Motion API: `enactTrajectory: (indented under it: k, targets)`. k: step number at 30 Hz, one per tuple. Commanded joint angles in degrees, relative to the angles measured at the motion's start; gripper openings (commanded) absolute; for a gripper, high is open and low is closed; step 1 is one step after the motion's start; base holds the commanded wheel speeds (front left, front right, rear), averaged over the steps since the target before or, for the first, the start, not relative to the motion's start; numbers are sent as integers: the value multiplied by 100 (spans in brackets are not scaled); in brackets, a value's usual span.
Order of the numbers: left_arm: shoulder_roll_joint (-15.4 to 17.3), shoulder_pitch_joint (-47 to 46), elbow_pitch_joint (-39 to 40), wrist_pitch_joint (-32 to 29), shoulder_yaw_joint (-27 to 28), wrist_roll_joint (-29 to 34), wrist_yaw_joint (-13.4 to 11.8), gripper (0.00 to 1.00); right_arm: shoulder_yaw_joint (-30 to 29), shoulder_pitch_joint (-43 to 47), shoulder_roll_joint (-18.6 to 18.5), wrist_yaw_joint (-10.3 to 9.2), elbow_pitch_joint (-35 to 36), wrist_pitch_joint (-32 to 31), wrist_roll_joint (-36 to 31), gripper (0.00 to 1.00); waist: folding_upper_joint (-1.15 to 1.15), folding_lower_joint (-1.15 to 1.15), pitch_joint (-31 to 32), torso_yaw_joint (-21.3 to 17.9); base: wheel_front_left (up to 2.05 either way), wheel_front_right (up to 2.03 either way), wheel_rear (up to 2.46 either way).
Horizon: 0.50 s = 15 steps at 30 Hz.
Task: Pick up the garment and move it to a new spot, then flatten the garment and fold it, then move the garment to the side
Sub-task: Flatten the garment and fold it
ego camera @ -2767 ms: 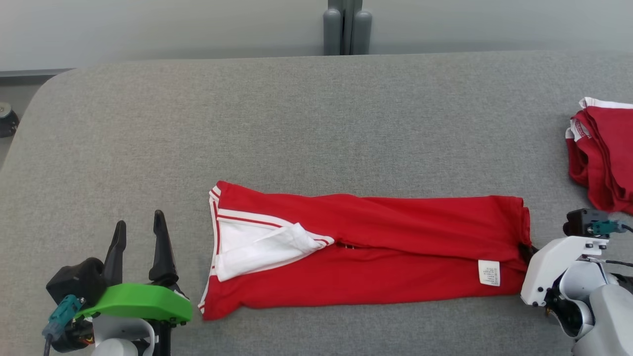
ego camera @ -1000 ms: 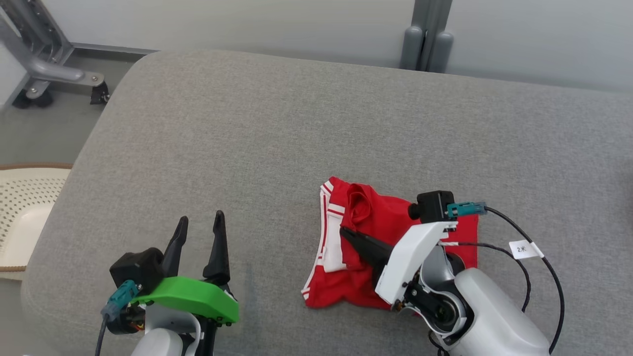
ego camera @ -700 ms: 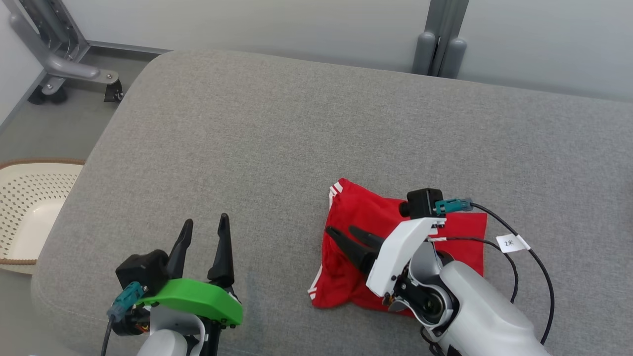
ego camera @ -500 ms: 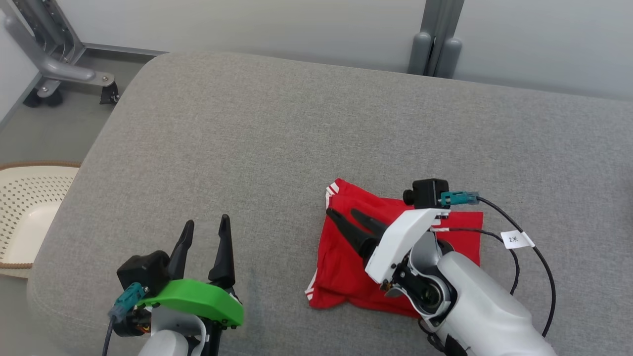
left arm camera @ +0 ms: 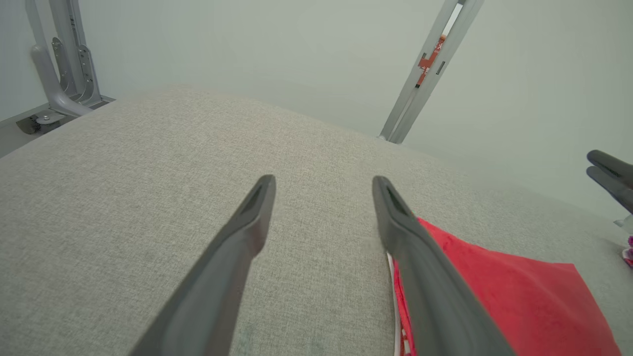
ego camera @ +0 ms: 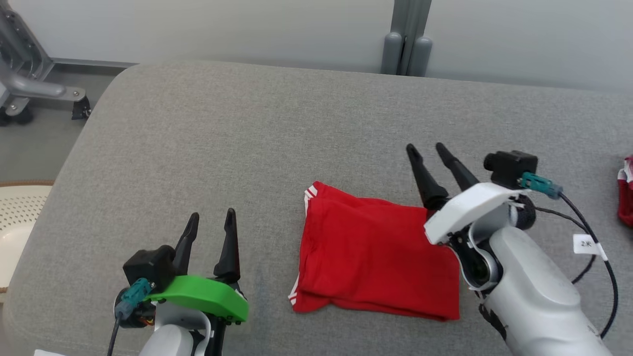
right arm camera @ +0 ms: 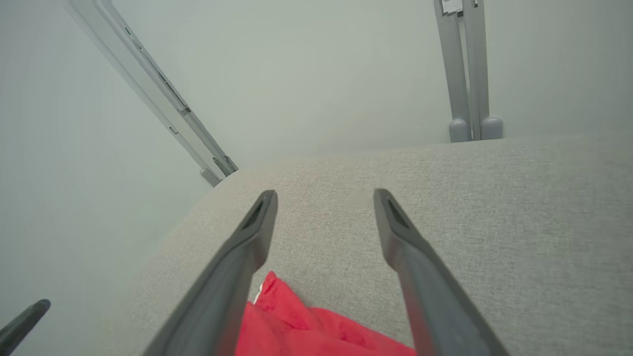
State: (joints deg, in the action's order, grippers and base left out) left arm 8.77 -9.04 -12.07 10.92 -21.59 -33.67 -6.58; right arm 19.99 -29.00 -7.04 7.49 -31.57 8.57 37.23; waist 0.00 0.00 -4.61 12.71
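Count: two grippers, one folded red garment, one other red cloth. Left gripper nearest, fingers spread, empty; garment lies flat just to its right, not touching. Right gripper above garment's far right corner, fingers parted, holding nothing. Grey padded table; other cloth at its right edge. Grey post, pale wall behind
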Motion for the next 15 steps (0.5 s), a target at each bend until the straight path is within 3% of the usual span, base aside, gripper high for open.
enactTrajectory:
  k: [1, 10, 15]
  targets:
    - [41, -112, 4, 41, -7, 71, -25, 100, -172, 201, -69, 0, 88, 126, -205, 100, 0, 0, 66, -122, 0, 0, 0]
    - [119, -40, -92, 233, -124, 353, -65, 100, -1416, 1354, 54, 0, 1061, 406, -1424, 100, 0, 0, 266, -535, 0, 0, 0]
    - [155, 123, -175, 334, -84, 450, -115, 100, -1692, 2030, 203, 0, 1727, 326, -1923, 100, 0, 0, 393, -707, 0, 0, 0]
